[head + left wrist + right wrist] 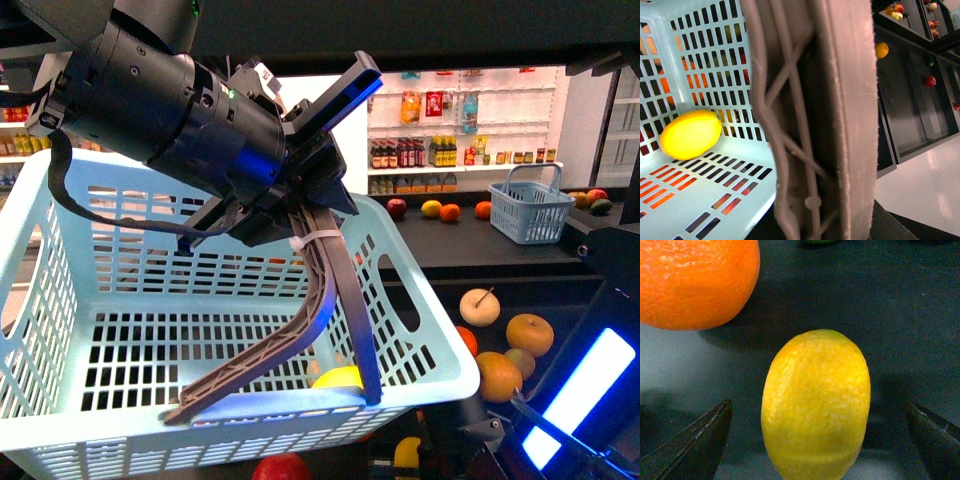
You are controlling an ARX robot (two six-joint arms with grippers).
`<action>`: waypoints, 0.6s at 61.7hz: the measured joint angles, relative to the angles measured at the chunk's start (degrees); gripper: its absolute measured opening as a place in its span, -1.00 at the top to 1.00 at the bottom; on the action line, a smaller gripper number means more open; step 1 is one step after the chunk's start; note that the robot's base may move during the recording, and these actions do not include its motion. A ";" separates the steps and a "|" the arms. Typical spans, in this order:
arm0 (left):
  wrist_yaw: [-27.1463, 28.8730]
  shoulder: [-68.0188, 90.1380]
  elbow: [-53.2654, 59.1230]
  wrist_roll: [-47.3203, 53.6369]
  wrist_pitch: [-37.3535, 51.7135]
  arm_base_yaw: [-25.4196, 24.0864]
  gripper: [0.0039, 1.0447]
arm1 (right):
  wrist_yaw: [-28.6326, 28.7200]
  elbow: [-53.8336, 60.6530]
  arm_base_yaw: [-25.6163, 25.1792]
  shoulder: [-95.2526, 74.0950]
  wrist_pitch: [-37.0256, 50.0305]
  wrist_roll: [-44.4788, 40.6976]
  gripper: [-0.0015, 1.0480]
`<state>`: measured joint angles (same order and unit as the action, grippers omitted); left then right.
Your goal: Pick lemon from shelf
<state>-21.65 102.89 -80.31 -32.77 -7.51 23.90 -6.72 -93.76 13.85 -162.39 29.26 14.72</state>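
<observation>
A bright yellow lemon lies on the dark shelf tier. It sits between the two fingers of my open right gripper, and neither finger touches it. My left gripper is shut on the grey basket handle and holds the light blue basket up. The handle fills the left wrist view. Another lemon lies inside the basket and also shows in the front view.
A large orange lies close beside the shelf lemon. The black shelf bears oranges and round golden fruit. A small blue basket stands on its top tier. My right arm reaches in at lower right.
</observation>
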 joint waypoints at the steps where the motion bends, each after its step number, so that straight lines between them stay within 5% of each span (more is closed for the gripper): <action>1: 0.00 0.00 0.00 0.00 0.00 0.00 0.73 | -0.13 -0.50 -0.02 -0.26 -0.17 -0.07 -0.95; 16: -0.17 0.00 -0.02 0.00 0.00 0.00 0.73 | -1.44 -5.57 -0.59 -3.37 -2.45 -0.66 -0.95; 37: -0.17 0.00 0.00 0.00 0.00 0.00 0.73 | -2.38 -8.24 -1.38 -5.60 -3.76 -0.39 -0.04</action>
<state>-21.82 102.89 -80.31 -32.77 -7.51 23.90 -9.10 -102.00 12.47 -167.98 25.50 14.33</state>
